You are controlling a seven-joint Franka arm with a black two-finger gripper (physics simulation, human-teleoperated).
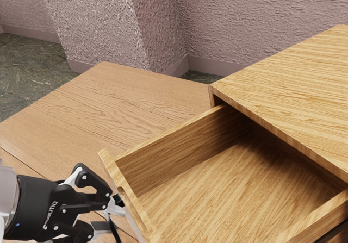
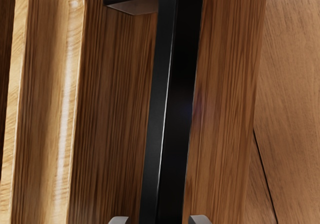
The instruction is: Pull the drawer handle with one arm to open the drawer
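The wooden drawer (image 1: 163, 145) stands pulled far out of its cabinet (image 1: 293, 91), its inside bare. On its front panel (image 2: 115, 114) runs a black bar handle (image 2: 172, 114), seen as a thin dark bar (image 1: 113, 228) at the lower left of the exterior view. My black gripper (image 1: 109, 219) reaches in from the exterior view's lower left, one finger on each side of that bar. In the wrist view the two fingertips (image 2: 119, 219) sit on either side of the bar with a gap, so the gripper (image 2: 159, 220) is still open around the handle.
The cabinet rests on a wide wooden table (image 1: 98, 112) that stretches toward the exterior view's left. A rough pink wall with a jutting pillar (image 1: 114, 20) rises behind, with dark stone floor (image 1: 27, 69) beside the table.
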